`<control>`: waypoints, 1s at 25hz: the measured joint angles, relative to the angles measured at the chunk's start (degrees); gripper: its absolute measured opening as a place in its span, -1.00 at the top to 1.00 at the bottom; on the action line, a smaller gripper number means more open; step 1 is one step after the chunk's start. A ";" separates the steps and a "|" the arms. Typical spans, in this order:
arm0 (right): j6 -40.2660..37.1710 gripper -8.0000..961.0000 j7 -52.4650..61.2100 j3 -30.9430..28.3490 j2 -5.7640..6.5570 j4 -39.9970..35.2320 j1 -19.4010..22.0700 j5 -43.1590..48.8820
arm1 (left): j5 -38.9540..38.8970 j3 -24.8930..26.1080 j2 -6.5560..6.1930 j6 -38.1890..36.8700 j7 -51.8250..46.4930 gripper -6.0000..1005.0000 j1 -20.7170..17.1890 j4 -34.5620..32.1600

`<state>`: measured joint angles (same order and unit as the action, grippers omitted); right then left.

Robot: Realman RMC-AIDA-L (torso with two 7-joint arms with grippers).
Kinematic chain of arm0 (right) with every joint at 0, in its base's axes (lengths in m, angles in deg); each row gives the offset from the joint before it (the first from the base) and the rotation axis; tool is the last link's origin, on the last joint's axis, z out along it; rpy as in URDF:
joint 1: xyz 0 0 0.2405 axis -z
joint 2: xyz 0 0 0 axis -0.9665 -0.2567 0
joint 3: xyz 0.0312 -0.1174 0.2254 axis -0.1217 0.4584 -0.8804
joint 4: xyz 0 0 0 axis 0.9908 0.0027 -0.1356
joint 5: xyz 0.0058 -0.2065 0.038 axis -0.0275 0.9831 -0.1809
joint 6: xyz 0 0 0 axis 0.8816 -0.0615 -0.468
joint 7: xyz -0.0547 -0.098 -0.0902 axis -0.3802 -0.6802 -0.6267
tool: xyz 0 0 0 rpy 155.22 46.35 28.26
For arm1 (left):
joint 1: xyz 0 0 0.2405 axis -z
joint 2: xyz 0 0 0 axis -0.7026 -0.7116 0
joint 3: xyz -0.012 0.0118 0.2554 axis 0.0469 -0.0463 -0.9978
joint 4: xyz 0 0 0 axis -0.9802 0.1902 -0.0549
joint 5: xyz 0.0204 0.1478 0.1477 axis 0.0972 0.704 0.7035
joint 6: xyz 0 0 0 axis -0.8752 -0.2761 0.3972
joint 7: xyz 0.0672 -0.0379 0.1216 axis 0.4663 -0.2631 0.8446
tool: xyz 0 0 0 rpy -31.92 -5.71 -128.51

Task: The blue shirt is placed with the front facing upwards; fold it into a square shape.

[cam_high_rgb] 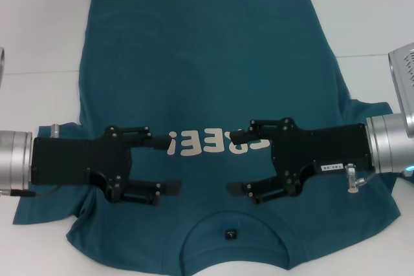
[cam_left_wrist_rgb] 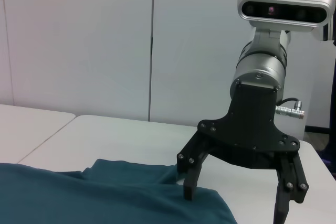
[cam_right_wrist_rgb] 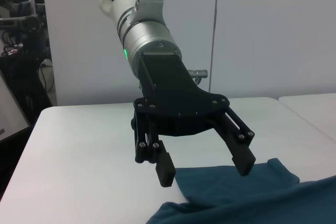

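Observation:
The blue shirt (cam_high_rgb: 207, 56) lies spread flat on the white table (cam_high_rgb: 39, 30), front up. Its neckline and small dark label (cam_high_rgb: 229, 233) are at the near edge and its hem is far. The cream lettering (cam_high_rgb: 194, 141) reads upside down between my two grippers. My left gripper (cam_high_rgb: 172, 164) reaches in from the left over the chest, open and empty. Facing it from the right is my right gripper (cam_high_rgb: 233, 164), also open and empty. The left wrist view shows the right gripper (cam_left_wrist_rgb: 234, 205) well above the shirt (cam_left_wrist_rgb: 105, 192). The right wrist view shows the left gripper (cam_right_wrist_rgb: 206, 171) well above the shirt (cam_right_wrist_rgb: 252, 198).
A seam (cam_high_rgb: 39, 72) runs across the table top on both sides of the shirt. White wall panels (cam_left_wrist_rgb: 79, 40) stand behind the table. Bare table (cam_right_wrist_rgb: 89, 150) lies around the shirt's sleeves.

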<state>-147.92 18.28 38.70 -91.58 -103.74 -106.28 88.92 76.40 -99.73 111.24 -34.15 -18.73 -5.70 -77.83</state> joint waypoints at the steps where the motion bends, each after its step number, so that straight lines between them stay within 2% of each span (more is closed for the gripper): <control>1: -0.02 -0.93 0.02 0.03 0.01 0.00 0.02 0.00 | 0.01 0.00 0.02 0.01 -0.02 -0.68 0.02 0.00; 18: 0.28 -0.91 1.31 -0.72 0.28 -0.54 0.14 0.20 | 0.00 -0.45 0.21 0.02 -0.17 -0.68 0.11 0.00; 21: 2.62 -0.91 2.96 -1.71 0.29 -0.56 0.13 0.17 | 0.18 -0.51 0.51 0.01 -0.17 -0.68 0.17 0.00; 25: 10.07 -0.90 9.86 -2.79 0.37 -2.23 0.27 1.22 | -0.06 -0.22 1.06 0.15 -0.35 -0.68 0.18 0.03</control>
<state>-137.85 28.13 35.91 -91.21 -105.97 -106.01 90.14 76.34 -99.95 112.30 -34.00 -19.07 -5.52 -77.80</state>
